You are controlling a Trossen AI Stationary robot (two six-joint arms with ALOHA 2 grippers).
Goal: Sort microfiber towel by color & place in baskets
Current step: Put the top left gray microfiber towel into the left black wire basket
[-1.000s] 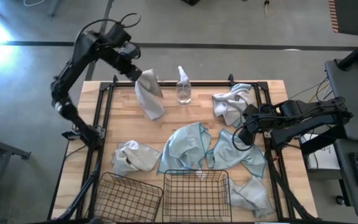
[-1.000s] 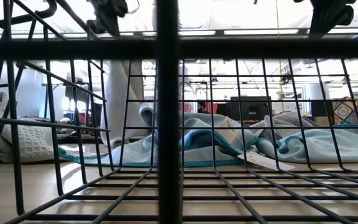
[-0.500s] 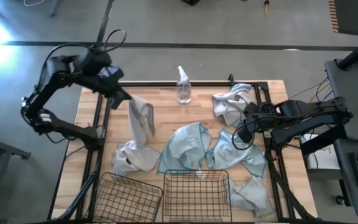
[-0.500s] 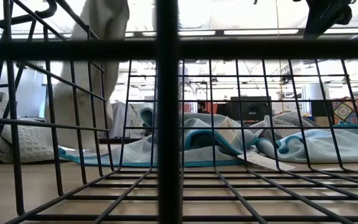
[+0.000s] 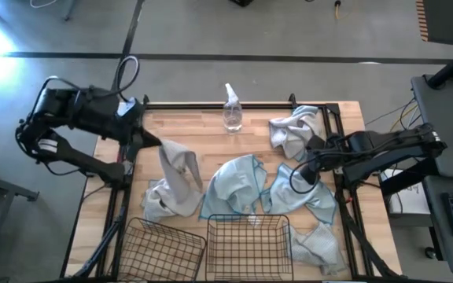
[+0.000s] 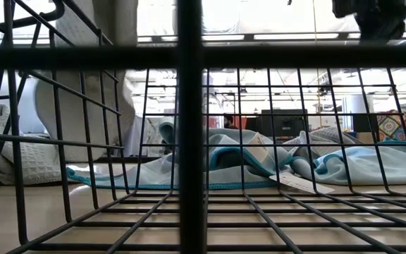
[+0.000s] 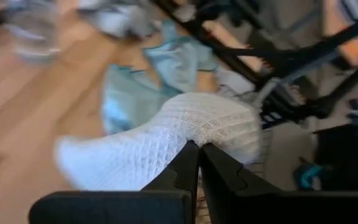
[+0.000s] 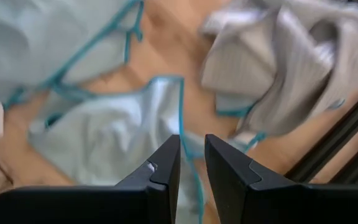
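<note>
Counter: wooden counter [image 5: 211, 149], blue and pale towels strewn across it.
Left hand [image 5: 149, 141]: clenched on a pale grey-white towel [image 5: 181, 169], hanging above another pale towel [image 5: 163, 200].
Right hand [image 5: 299, 174]: fingers slightly apart, above a light blue towel [image 5: 309, 200], grasping nothing.
Baskets [image 5: 246, 245]: near edge.

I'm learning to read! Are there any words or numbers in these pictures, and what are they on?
No words or numbers can be read here.
White tag on a blue towel: any print is too small to read.
Spray bottle: no label can be made out.
Baskets, table and grey towels: no writing shows.
</note>
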